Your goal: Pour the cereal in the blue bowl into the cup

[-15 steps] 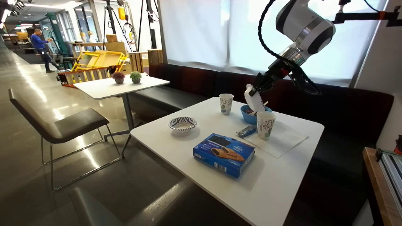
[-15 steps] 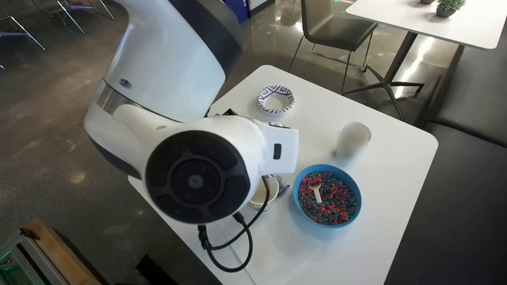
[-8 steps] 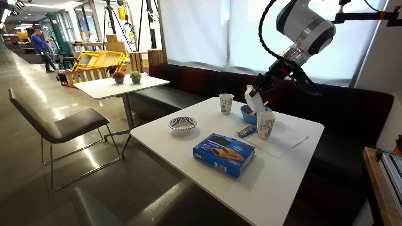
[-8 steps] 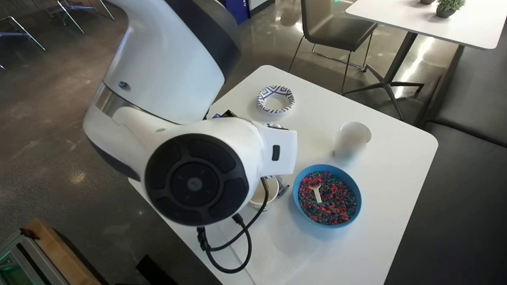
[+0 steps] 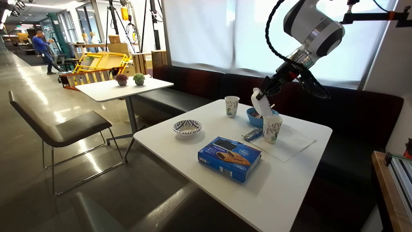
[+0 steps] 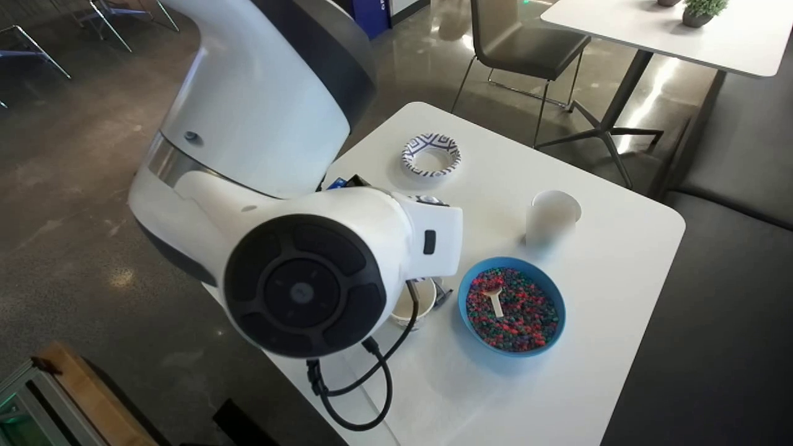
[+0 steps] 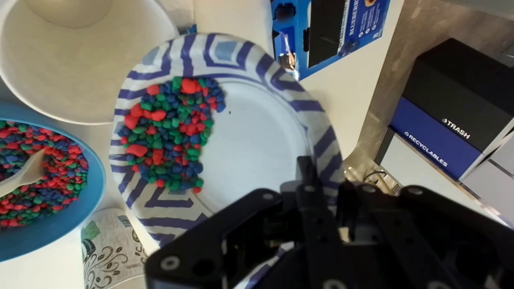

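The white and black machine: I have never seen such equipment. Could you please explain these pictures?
This is a robot arm with a black gripping hand. The two exterior views come from cameras standing apart from the robot; the wrist view comes from a camera on its wrist. The hand grips the rim of a patterned bowl, tilted near the mouth of a cup. Coloured pieces, probably the cereal, lie at one side of this bowl. On the table are a blue bowl with more such pieces and a spoon, a second patterned bowl, another cup, a wrapped packet and a blue box.
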Controlling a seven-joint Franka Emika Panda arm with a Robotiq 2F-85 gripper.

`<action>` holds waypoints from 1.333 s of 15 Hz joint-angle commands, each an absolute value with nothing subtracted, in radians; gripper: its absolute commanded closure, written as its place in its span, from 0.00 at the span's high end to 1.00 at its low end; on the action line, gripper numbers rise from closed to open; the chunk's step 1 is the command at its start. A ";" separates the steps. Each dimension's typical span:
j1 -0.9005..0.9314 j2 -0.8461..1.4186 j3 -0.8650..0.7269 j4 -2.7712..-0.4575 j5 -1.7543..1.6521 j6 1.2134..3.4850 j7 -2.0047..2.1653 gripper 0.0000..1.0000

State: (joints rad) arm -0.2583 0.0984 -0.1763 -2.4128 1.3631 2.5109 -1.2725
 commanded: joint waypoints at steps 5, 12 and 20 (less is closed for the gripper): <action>-0.253 0.033 -0.203 -2.490 1.440 2.503 -1.383 0.01; -0.258 -0.030 -0.226 -2.552 1.511 2.457 -1.514 0.01; -0.263 -0.036 -0.248 -2.574 1.550 2.372 -1.607 0.01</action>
State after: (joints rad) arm -0.2596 -0.0126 -0.2356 -2.5445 1.5101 2.4080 -1.5507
